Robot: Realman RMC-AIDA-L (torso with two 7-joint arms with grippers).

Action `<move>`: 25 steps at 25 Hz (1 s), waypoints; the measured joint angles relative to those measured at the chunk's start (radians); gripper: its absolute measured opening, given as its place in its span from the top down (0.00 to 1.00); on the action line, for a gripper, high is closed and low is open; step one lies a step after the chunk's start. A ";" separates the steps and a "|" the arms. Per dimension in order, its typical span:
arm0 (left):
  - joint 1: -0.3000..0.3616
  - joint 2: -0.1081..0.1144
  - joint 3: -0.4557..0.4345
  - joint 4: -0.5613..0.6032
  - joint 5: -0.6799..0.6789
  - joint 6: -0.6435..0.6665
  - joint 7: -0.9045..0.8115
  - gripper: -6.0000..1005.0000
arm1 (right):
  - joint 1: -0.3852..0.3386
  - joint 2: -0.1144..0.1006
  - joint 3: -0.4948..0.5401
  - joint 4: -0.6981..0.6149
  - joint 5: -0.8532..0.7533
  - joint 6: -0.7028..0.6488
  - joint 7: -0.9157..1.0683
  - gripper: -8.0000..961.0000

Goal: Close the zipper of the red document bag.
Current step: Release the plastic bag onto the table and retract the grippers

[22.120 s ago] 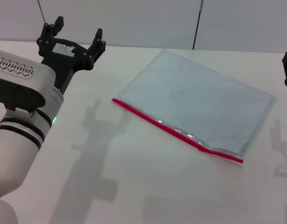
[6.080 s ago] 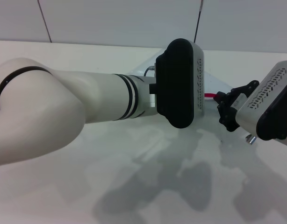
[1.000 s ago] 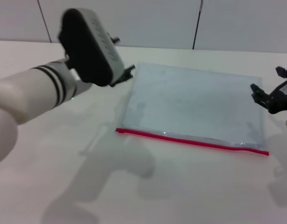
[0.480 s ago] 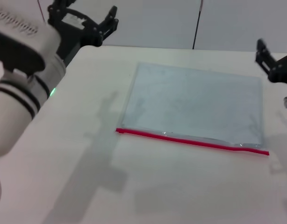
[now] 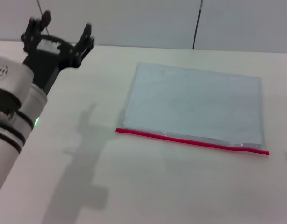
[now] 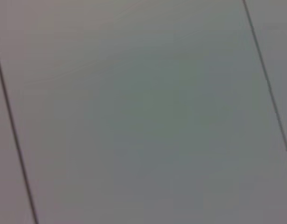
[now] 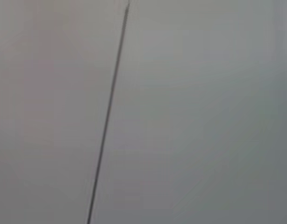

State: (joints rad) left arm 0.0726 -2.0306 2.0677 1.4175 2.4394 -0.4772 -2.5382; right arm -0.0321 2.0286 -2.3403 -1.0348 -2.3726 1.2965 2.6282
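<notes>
Even, soft light fell from above and behind, throwing a broad grey shadow of the left gripper [image 5: 57,39] across the pale table [image 5: 148,186], while that gripper showed slightly smeared with motion blur and both wrist views held only dim, out-of-focus grey panels with thin dark seams.

We see the bag [image 5: 195,105] lying flat on the white table, a translucent pale blue-grey rectangle. Its zipper [image 5: 190,141], a thin bright red strip, runs the whole length of the long edge nearest us, with a slight kink close to its right end.
</notes>
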 joint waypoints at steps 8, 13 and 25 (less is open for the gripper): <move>-0.002 0.001 0.003 -0.040 -0.011 -0.045 -0.004 0.12 | 0.033 -0.003 -0.051 0.020 0.046 -0.031 0.002 0.23; -0.006 0.001 0.003 -0.042 -0.011 -0.046 -0.004 0.12 | 0.061 -0.004 -0.081 0.034 0.084 -0.042 0.002 0.23; -0.051 0.001 0.011 -0.083 -0.011 -0.047 -0.004 0.12 | 0.093 -0.005 -0.108 0.053 0.097 -0.053 0.005 0.24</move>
State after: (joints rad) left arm 0.0214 -2.0294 2.0787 1.3345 2.4283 -0.5246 -2.5418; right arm 0.0612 2.0233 -2.4487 -0.9817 -2.2756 1.2437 2.6331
